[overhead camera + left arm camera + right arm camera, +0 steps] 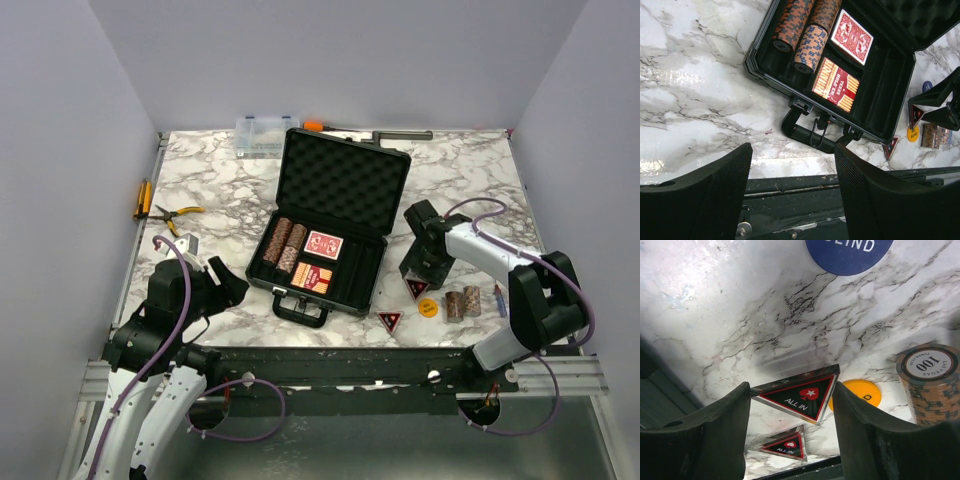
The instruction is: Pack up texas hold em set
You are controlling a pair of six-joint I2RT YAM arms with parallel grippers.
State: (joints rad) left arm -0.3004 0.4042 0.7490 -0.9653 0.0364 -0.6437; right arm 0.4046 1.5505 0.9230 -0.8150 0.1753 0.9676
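Observation:
The black case (345, 178) lies open in the middle of the table, its lid up and its handle (807, 134) toward me. Two brown chip stacks (283, 245) and two red card decks (852, 36) lie inside. My right gripper (792, 400) is shut on a triangular "ALL IN" token (800, 394), which spans both fingers just above the marble right of the case. A second triangular token (785, 445), a yellow round token (860, 391), a blue round token (847, 252) and two loose chip stacks (462, 303) lie nearby. My left gripper (792, 165) is open and holds nothing, near the front edge left of the case.
A clear organiser box (260, 137) and a long tool (372, 133) lie at the back edge. Yellow-handled pliers (178, 215) and an orange-handled tool (143, 198) lie at the left. A small pen-like item (499, 298) lies right of the loose chip stacks.

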